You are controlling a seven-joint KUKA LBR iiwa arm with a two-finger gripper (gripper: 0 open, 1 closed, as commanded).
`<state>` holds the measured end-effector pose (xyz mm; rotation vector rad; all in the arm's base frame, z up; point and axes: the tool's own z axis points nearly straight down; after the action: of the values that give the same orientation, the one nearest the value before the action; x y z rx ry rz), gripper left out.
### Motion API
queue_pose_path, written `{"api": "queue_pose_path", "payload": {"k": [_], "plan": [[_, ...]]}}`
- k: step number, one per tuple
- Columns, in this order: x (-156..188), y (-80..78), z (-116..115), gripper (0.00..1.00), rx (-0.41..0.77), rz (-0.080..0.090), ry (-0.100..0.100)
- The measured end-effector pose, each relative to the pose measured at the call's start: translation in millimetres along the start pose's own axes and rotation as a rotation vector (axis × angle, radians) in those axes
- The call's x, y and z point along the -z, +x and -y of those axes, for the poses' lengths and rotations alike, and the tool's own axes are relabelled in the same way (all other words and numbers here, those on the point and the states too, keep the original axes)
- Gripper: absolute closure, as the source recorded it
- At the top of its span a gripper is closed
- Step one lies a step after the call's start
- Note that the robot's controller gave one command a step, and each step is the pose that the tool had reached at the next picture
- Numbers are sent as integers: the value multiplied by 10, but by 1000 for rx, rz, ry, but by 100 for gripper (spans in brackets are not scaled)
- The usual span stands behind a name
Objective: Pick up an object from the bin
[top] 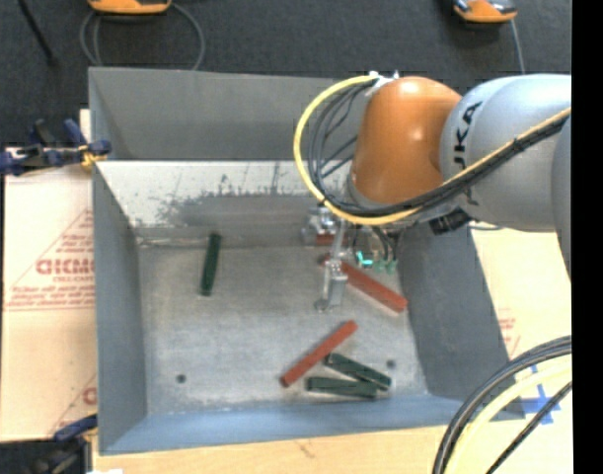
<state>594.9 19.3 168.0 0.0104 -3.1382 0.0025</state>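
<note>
My gripper (328,299) reaches down into the right half of the bin, below the orange cover on the wrist. A red flat stick (378,291) lies slanted right beside it, and its upper left end meets the gripper's metal tip. Lower down, another red stick (319,354) lies diagonally on the bin floor. Two dark green sticks (357,370) (340,388) lie together just below it, near the front wall.
A single dark green stick (210,263) lies nearly upright in the back left part of the bin, far from the gripper. The arm and its cables cover the bin's back right corner.
</note>
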Motion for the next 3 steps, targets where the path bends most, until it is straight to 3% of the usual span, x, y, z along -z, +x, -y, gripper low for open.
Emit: {"api": "queue_pose_path", "payload": {"k": [1,2,3], "plan": [[-829,969,603,0,284,1,1],[-966,1106,354,0,354,16,0],[-948,1114,357,100,352,9,0]]}}
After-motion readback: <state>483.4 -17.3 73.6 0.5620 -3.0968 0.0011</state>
